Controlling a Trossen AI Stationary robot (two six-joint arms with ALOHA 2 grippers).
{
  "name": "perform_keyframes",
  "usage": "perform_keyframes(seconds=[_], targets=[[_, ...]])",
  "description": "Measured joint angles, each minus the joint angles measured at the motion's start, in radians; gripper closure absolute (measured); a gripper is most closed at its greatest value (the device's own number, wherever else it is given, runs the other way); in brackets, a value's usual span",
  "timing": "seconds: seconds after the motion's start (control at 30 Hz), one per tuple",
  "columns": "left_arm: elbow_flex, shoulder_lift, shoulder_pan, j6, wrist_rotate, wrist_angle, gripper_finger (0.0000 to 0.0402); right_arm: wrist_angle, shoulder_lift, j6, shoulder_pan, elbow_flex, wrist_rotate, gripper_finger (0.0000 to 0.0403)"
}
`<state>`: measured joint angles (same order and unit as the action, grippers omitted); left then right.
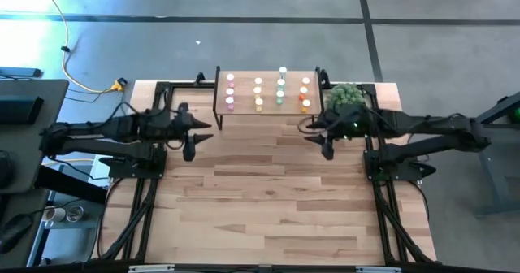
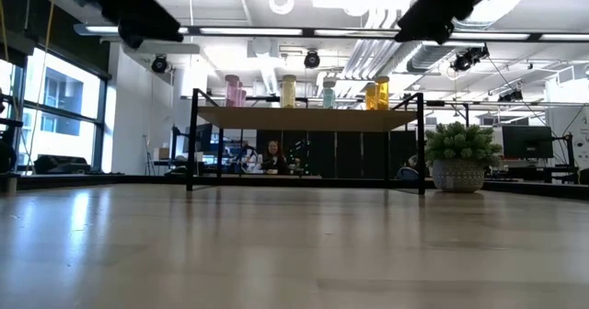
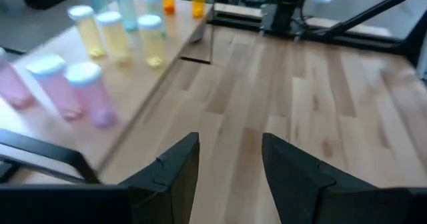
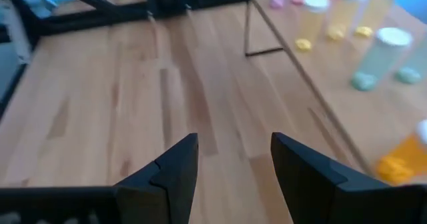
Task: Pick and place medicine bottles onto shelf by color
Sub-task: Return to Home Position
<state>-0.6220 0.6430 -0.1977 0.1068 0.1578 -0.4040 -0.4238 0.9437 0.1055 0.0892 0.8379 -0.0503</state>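
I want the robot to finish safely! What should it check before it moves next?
1. Left hand open, holding nothing: ok.
2. Right hand open, holding nothing: ok.
3. Tiny white-capped pink bottles grouped on the small light-wood shelf with black legs: ok.
4. Yellow bottles, green bottles, orange bottles each in their own row: ok.
5. Both hands apart from the shelf: ok.
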Motion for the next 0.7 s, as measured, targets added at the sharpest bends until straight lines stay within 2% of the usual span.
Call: perform_keyframes(seconds=[0.2,0.43,0.57,0.7], targets=[[0.228,-0.096,0.062,0.057,0.001,0.228,0.0247,0.250,-0.108,0.047,-0.039,-0.236,0.000,0.0222],[0.432,-0.175,0.104,0.066,0.001,0.450,0.0247,0.507,-0.165,0.109,-0.064,-0.452,0.000,0.0222],[0.510,-0.216,0.108,0.060,0.001,0.535,0.0248,0.587,-0.173,0.121,-0.064,-0.516,0.000,0.0222],[0.538,-0.255,0.107,0.036,0.002,0.548,0.0248,0.609,-0.189,0.079,-0.063,-0.540,-0.005,0.0222]])
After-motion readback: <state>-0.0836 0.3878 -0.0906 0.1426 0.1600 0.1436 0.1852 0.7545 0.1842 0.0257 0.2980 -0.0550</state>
